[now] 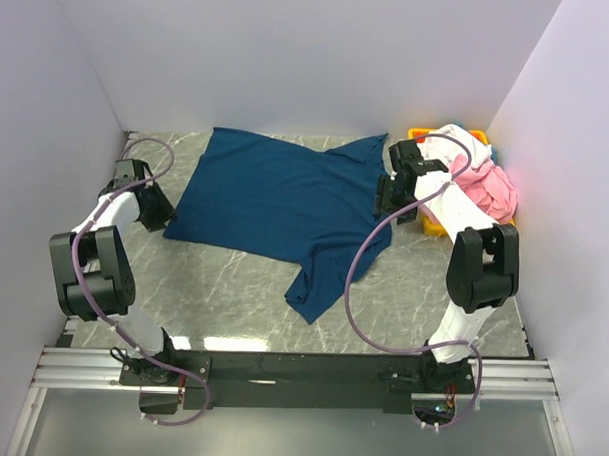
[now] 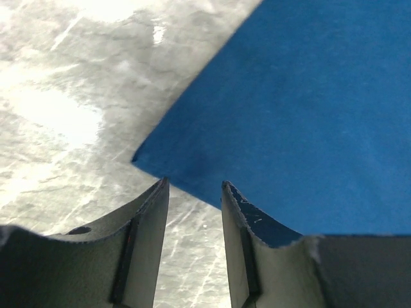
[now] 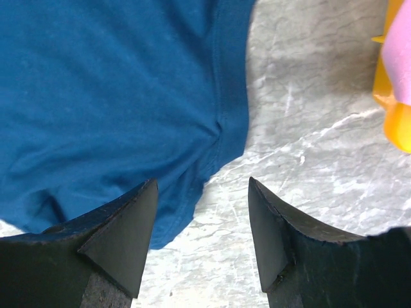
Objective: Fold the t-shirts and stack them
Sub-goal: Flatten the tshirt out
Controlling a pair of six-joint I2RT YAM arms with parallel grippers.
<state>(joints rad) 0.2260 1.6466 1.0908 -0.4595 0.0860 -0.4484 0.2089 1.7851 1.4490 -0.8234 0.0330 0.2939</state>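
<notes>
The navy blue t-shirt (image 1: 275, 202) lies spread flat on the marble table (image 1: 232, 296), nearer the far edge than the near one. Its straight left edge faces the left wall, and one sleeve trails toward the middle of the near side.

The left gripper (image 1: 157, 208) sits low at the shirt's near-left corner. Its jaws are parted with bare marble showing between them. The cloth edge reaches the tip of one finger, but nothing is clamped.

The right gripper (image 1: 389, 196) hangs over the shirt's right edge with its jaws spread wide and holding nothing. One finger is above the seamed blue border and the other is above bare stone.

In the far right corner stands the yellow bin (image 1: 420, 132), just beside the right arm. The pink t-shirt (image 1: 486, 184) spills over its rim, and the white t-shirt (image 1: 453, 138) is bunched on top.

Bare marble runs along the near edge and in the near-left corner. Walls close in the left, far and right sides.
</notes>
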